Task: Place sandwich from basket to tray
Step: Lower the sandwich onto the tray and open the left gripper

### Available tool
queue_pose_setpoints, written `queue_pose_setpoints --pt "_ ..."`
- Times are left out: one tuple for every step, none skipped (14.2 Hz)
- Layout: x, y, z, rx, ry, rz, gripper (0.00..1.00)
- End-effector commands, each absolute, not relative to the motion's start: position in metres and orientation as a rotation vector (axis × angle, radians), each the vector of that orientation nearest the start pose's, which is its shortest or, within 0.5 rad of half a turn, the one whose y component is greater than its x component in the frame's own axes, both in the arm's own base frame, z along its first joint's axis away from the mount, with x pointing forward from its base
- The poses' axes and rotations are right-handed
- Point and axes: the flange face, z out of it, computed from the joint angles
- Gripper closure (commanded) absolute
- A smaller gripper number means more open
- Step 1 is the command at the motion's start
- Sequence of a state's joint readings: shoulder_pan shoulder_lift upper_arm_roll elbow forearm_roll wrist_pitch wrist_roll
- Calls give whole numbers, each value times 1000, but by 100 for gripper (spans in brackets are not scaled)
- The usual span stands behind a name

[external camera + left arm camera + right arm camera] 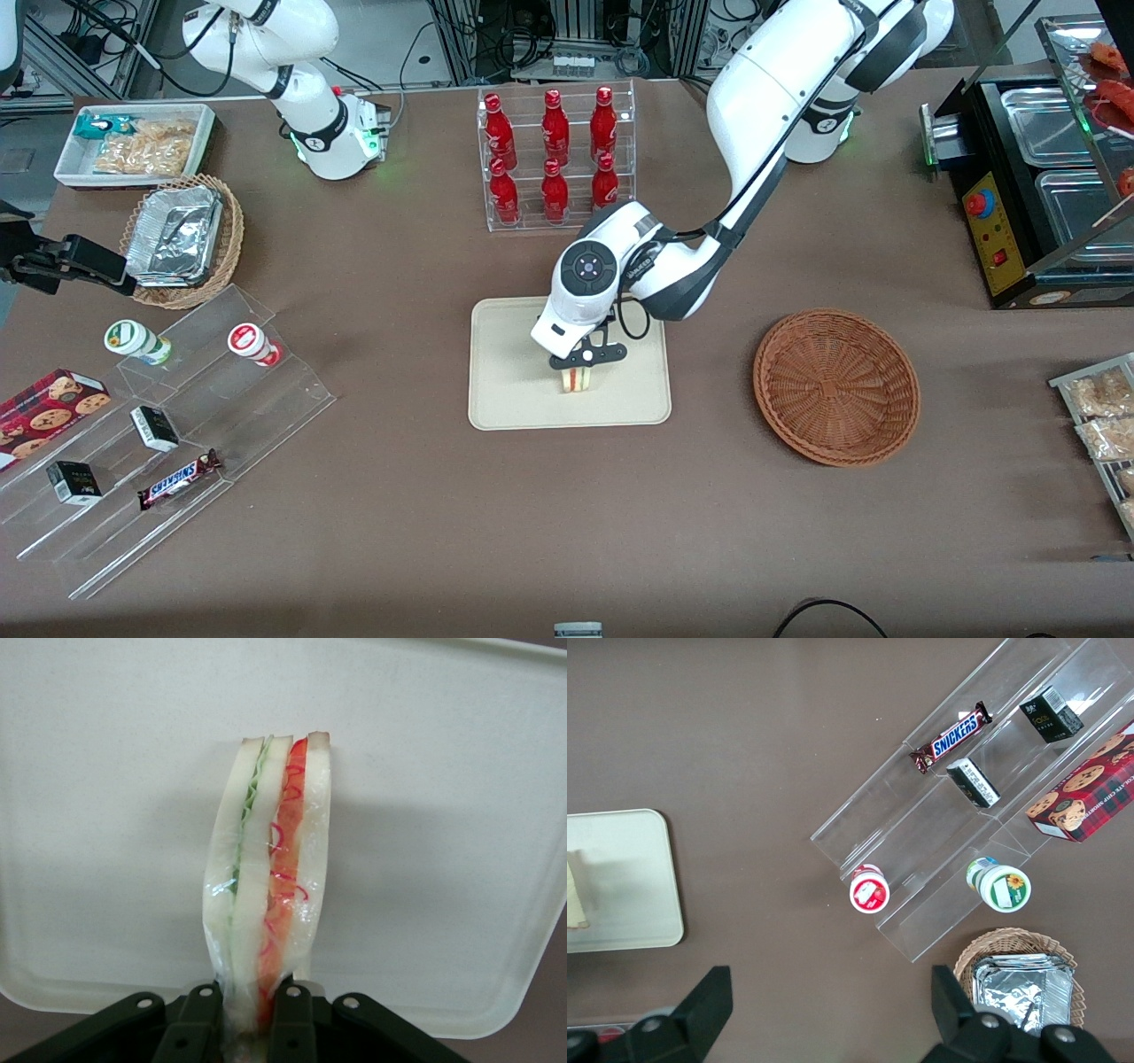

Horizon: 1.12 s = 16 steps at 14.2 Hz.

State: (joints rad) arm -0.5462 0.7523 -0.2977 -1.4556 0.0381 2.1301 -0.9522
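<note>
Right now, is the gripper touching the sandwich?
Touching. The left wrist view shows the gripper over the tray, fingers pressed against the sandwich.

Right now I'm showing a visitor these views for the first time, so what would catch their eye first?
Probably the gripper over the cream tray, its jaws shut on the sandwich, whose red and green layers stand out against the tray. Next, the rack of red bottles, farther from the front camera than the tray. Then the reddish-brown basket beside the tray, toward the working arm's end, with nothing in it.
</note>
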Motion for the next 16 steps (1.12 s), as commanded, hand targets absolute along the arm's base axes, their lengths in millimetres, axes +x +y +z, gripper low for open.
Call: queue_pose_setpoints --pt "509 -512 252 -3179 -227 212 0" --pt "510 -511 253 -3171 -227 190 0" --pt "512 -511 257 -3171 -263 177 0" --pt "517 -513 268 -3184 -297 153 0" --pt "526 -512 281 -3199 -311 125 0" --pt "535 -511 295 -3215 -323 90 0" --pt "540 -507 304 -3219 -339 65 0" --pt "552 -494 316 -3209 -369 12 0" --pt "558 -486 328 -3204 -388 -24 0" --pt "560 -476 349 -3191 -399 -45 0" --pt "562 -460 371 -3148 -411 -33 0" --pt "566 -440 395 -3105 -423 -35 0" --pt "569 -420 413 -3069 -433 -35 0" --pt "574 -393 433 -3050 -424 -31 0" --pt "576 -367 447 -3044 -388 -17 0" --pt "579 -332 463 -3042 -362 2 0"
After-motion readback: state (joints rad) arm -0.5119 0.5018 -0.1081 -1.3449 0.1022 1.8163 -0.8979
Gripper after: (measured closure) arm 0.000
